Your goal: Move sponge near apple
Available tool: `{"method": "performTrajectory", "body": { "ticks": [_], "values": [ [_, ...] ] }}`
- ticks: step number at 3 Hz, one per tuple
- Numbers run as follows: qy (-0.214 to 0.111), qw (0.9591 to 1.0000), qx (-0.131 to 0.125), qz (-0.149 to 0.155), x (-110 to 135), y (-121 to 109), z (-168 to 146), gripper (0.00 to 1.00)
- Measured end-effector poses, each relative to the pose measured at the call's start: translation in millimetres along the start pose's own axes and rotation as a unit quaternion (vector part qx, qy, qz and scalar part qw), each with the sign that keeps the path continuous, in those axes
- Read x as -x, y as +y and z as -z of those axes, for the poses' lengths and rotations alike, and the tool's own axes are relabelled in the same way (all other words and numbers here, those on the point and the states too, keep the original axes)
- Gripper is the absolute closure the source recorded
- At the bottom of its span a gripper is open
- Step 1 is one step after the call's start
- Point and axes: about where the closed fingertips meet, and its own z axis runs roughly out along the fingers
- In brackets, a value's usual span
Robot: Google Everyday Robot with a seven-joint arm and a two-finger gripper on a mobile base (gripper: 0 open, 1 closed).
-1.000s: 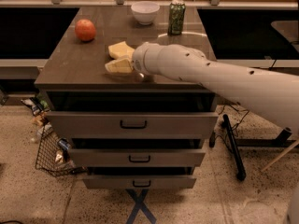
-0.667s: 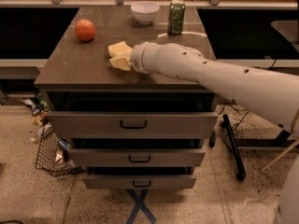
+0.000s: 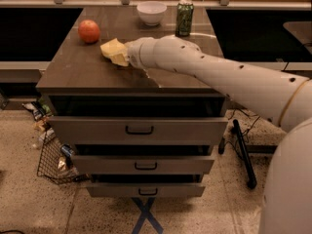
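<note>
Gripper is reaching in from the right edge over the bench middle, gripping the sponge. The sponge is lying near the apple, which is sitting by the back-left corner. Bowl and can are standing along the back edge.

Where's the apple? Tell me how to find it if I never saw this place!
Find the dark tabletop above the grey drawers. The apple sits near its back left, left of the white bowl and the green can, with the gripper on the white arm just right of it and nearer the front. It is the only round, orange-red thing there.
</note>
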Motion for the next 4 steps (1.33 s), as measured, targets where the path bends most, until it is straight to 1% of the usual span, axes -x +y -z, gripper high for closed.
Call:
{"method": "performTrajectory", "body": {
  "ticks": [1,2,3,4],
  "values": [
    [-0.007,0.9998,0.008,0.016,15.7,-2.0,-21.5,1.0],
    [-0.009,0.9996,0.015,0.023,22.0,-1.9,-38.8,0.85],
    [-0.001,0.9996,0.016,0.025,25.3,2.8,-56.0,0.53],
    [0.002,0.9996,0.018,0.023,25.5,6.3,-62.4,0.31]
  ]
}}
